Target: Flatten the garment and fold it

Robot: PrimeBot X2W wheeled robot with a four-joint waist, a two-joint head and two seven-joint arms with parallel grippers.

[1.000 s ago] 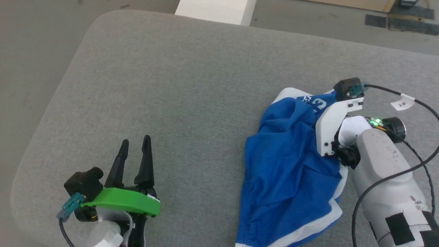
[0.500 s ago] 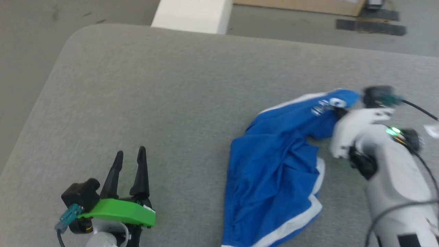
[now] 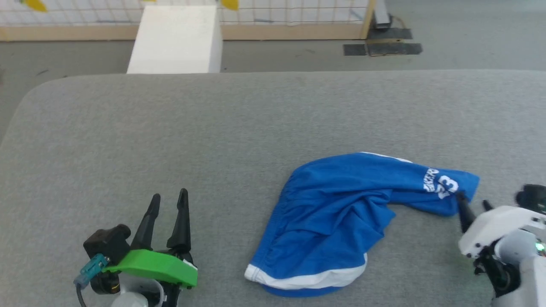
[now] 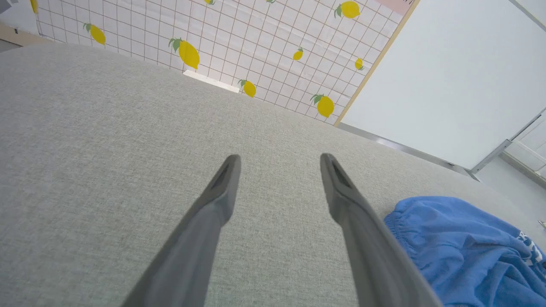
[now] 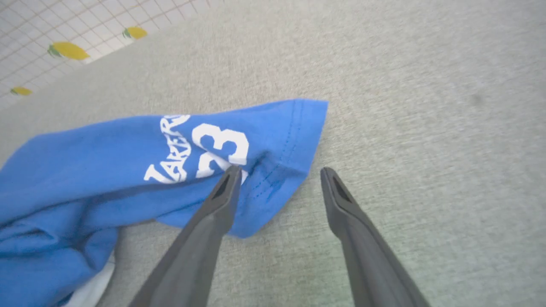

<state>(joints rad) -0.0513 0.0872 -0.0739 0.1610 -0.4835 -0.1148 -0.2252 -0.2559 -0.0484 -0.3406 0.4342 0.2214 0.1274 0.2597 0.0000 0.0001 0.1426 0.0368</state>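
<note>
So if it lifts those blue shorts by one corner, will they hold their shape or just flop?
Probably flop: the shorts lie in soft crumpled folds, holding no shape. Likely light, as the cloth by the 23 print looks thin. Pushed, they would probably bunch up on the textured grey surface.

The left gripper (image 4: 279, 164), fingers spread, hangs over the grey surface (image 4: 106, 128), the blue shorts (image 4: 469, 251) crumpled just beside its right finger, and a lemon-print wall (image 4: 239, 38) stands beyond.
</note>
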